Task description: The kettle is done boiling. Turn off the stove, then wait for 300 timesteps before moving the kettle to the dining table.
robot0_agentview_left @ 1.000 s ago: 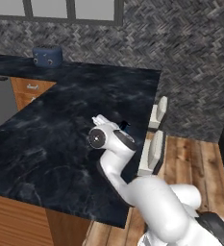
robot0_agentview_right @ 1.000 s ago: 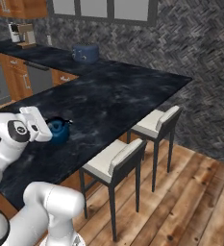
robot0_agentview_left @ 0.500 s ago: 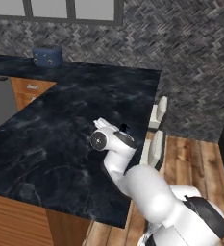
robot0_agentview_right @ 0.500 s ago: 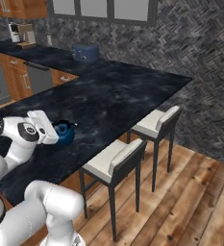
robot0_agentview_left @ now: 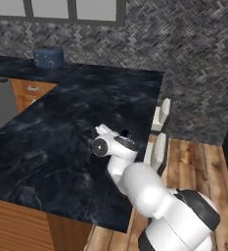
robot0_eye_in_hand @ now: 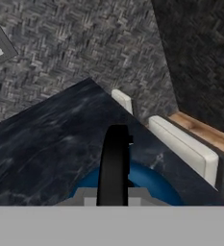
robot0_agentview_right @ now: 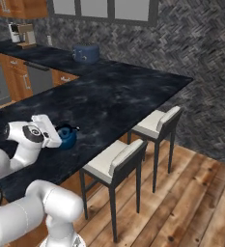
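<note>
Left base view: arm [robot0_agentview_left: 135, 181] over the dining table [robot0_agentview_left: 61, 132], near its stool-side edge. Right base view: kettle [robot0_agentview_right: 67, 137] sits on that edge, gripper [robot0_agentview_right: 56, 137] clamped on it. Hand view: black handle [robot0_eye_in_hand: 114, 163] runs up between the jaws, stools [robot0_eye_in_hand: 180, 146] just beyond.

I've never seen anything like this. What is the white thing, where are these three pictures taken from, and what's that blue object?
The white thing is a robot arm on a driving base, in a computer-rendered kitchen. Two pictures come from cameras on the base, behind the arm to its left and right; the third looks out from the hand itself. The arm reaches over the dining table, a dark marbled slab with white stools along one edge. The blue object is a small kettle; in the hand picture its black arched handle rises right in front of the camera. The claw is shut on that handle, with the kettle low at the tabletop; whether it rests there, I cannot tell. The boxy blue toaster sits on the far counter.
</note>
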{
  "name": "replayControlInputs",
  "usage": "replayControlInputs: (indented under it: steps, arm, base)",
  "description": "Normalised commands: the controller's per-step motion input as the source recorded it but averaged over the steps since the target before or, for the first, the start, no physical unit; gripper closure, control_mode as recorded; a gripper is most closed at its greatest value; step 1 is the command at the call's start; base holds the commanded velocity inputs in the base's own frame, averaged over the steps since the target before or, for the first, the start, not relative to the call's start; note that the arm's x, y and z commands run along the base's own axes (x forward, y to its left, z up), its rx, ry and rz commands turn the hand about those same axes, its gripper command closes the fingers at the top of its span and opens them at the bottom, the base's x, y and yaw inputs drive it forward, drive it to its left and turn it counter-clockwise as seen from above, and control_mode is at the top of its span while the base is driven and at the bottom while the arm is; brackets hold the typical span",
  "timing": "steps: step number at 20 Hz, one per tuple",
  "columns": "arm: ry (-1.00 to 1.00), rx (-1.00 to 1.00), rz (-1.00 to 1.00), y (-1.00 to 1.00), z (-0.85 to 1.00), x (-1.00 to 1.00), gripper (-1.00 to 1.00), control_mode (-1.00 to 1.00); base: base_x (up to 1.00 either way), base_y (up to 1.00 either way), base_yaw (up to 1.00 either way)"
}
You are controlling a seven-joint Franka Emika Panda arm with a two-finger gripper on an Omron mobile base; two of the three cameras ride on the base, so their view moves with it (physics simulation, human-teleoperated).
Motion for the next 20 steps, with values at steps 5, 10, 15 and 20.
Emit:
replayControlInputs:
  steps: [5,10,15,20]
  arm:
    - [0.0,0.0,0.0,0.0,-0.23,0.17,1.0,-1.0]
    - [0.0,0.0,0.0,0.0,-0.2,0.17,1.0,-1.0]
    - [0.0,0.0,0.0,0.0,-0.21,0.16,1.0,-1.0]
    - [-0.01,0.0,0.0,0.0,-0.2,0.16,1.0,-1.0]
  base:
    - [0.0,0.0,0.0]
    - [0.0,0.0,0.0]
    - [0.0,0.0,0.0]
    - [0.0,0.0,0.0]
